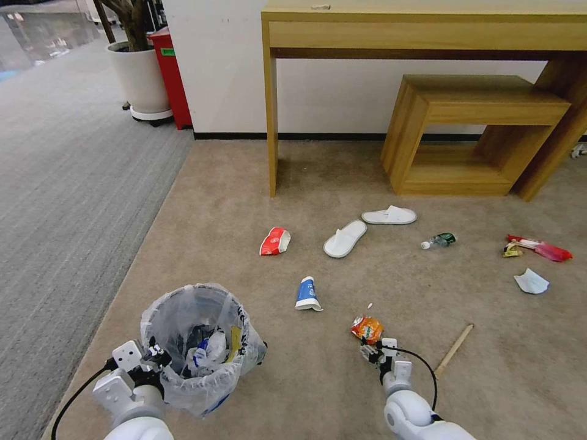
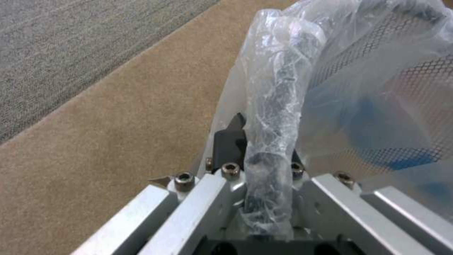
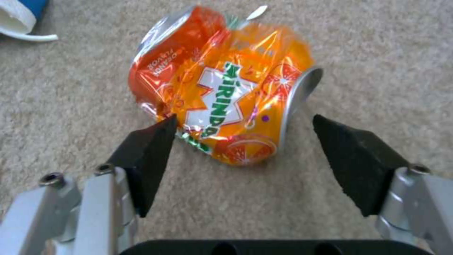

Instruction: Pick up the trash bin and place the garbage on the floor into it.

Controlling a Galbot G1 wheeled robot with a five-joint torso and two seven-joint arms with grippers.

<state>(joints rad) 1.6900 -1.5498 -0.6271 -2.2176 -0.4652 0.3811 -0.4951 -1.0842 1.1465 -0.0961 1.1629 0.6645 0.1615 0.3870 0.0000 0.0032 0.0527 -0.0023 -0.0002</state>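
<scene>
Orange can (image 3: 222,88): a crushed soft-drink can lies on the beige carpet (image 1: 342,379) right in front of you, just beyond the right gripper (image 3: 243,136). You can expect it to be very light, thin-walled, dented and a little slick, with a sharp-looking crumpled rim.
Where to grip: take it across the crushed middle, where the two black pads (image 3: 146,159) already flank its near end; a gentle squeeze should do.
Right gripper: its jaws stand wide apart, low over the carpet, holding nothing.
Trash bin (image 1: 195,342): it sits at your lower left, a small black mesh bin lined with a crinkled clear bag, some litter already inside. The bag is soft and slippery; the rim beneath is stiff.
Left gripper (image 2: 257,166): its fingers are clamped on the bag-wrapped rim of the bin.
Nearby litter: a blue-white cup (image 1: 307,294) lies just past the can, a wooden stick (image 1: 454,349) to its right, and a red-white cup (image 1: 275,241), two white slippers (image 1: 345,238) and a small bottle (image 1: 439,240) farther off.
Open room: bare carpet runs between can and bin, so you have a free path across.
Edges: a wooden desk (image 1: 422,30) and low bench (image 1: 471,134) stand well ahead by the wall; grey striped carpet (image 1: 67,183) borders your left.
</scene>
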